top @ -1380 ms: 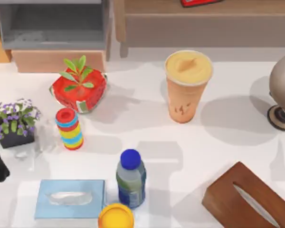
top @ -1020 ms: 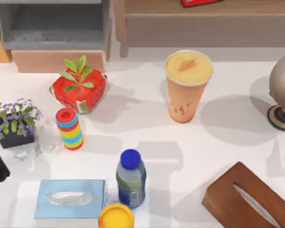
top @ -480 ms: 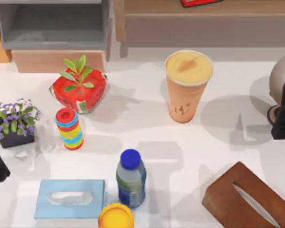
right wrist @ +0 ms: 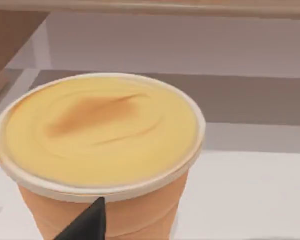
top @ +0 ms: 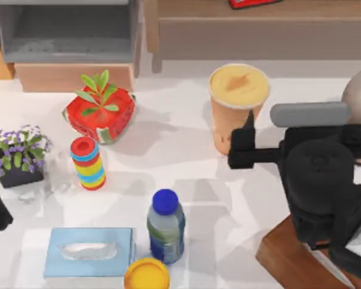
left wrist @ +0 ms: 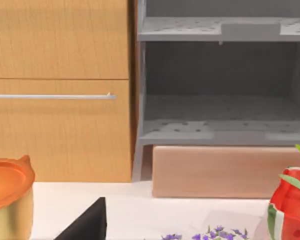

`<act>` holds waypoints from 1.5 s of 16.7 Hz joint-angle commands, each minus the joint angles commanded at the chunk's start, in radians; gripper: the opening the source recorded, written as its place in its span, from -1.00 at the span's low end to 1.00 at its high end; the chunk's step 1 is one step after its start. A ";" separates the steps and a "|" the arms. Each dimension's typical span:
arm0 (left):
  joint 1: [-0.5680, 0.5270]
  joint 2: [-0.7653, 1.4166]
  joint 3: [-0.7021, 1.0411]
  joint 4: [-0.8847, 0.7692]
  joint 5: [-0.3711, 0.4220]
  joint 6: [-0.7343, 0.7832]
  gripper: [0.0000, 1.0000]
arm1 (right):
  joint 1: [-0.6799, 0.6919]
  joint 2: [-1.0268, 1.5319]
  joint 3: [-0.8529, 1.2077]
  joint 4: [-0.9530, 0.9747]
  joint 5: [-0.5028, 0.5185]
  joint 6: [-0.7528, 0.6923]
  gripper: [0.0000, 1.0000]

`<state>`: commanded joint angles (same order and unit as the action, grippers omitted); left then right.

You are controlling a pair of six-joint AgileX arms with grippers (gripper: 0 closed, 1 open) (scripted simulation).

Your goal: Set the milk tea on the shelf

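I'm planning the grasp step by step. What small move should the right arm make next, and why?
Probably ease the right gripper a little further toward the milk tea so its fingers straddle the cup. It sits beside the cup's lower side, the cup stands upright on the table, and the shelf lies behind.

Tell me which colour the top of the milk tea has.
Creamy yellow with a tan smear; the milk tea shows it best in the right wrist view.

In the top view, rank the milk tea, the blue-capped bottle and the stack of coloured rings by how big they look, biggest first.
1. Milk tea, clearly the largest, though the right tool covers part of its lower side.
2. Blue-capped bottle.
3. Stack of coloured rings, smallest; it looks narrower than the bottle, and shorter too.
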<state>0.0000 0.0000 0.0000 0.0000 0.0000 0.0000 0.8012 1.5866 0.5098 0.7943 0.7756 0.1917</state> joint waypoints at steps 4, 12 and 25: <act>0.000 0.000 0.000 0.000 0.000 0.000 1.00 | 0.104 0.245 0.109 0.079 0.126 0.068 1.00; 0.000 0.000 0.000 0.000 0.000 0.000 1.00 | 0.130 0.321 0.145 0.098 0.165 0.094 1.00; 0.000 0.000 0.000 0.000 0.000 0.000 1.00 | -0.046 0.519 0.357 0.155 -0.001 0.009 1.00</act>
<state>0.0000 0.0000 0.0000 0.0000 0.0000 0.0000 0.7551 2.1056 0.8665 0.9497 0.7744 0.2003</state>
